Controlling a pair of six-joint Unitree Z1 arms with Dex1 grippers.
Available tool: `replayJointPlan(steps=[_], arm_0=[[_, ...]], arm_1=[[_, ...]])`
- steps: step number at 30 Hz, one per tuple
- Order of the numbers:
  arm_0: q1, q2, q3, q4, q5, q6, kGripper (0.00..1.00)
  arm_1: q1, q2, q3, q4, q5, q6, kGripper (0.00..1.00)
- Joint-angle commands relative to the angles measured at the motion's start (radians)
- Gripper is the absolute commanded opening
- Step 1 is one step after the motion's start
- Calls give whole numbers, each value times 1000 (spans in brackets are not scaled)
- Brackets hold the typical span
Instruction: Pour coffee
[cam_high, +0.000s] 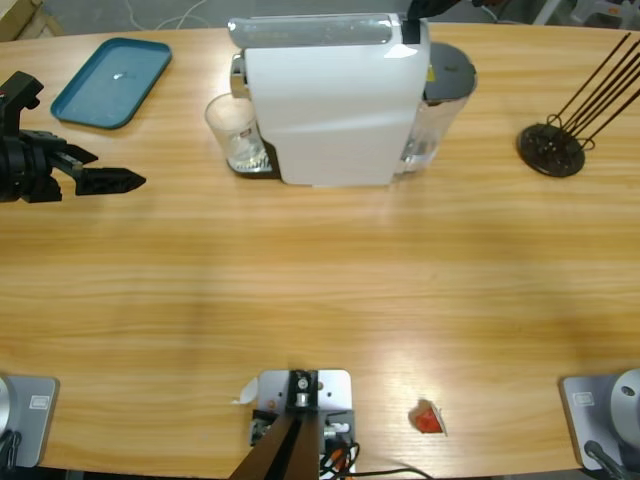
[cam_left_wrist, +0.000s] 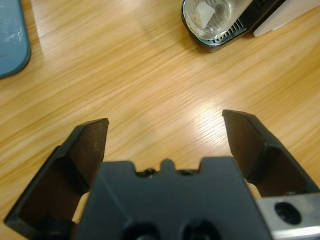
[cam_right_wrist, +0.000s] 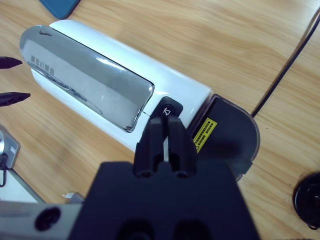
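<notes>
Bare wooden table (cam_high: 320, 300) fills the frame's middle and lower half, the coffee machine (cam_high: 330, 100) at upper centre. The left gripper (cam_high: 105, 181), jaws spread, hovers at the left edge; the right gripper (cam_right_wrist: 165, 131), jaws pressed together, points at the machine's button (cam_right_wrist: 167, 110).

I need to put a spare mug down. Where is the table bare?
Bare wood spans the middle, from the open left gripper across below the coffee machine toward the capsule rack. It is crowded around the glass on the machine's drip tray. The blue tray is nearly bare.
</notes>
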Motion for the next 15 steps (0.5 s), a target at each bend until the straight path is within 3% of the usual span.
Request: replayJointPlan(steps=[1, 15], arm_0=[[-8, 41, 34, -13, 13, -13, 1000], [-8, 37, 36, -16, 13, -13, 1000]], arm_1=[[16, 69, -7, 8, 14, 6, 0], [27, 65, 41, 13, 5, 5, 0]])
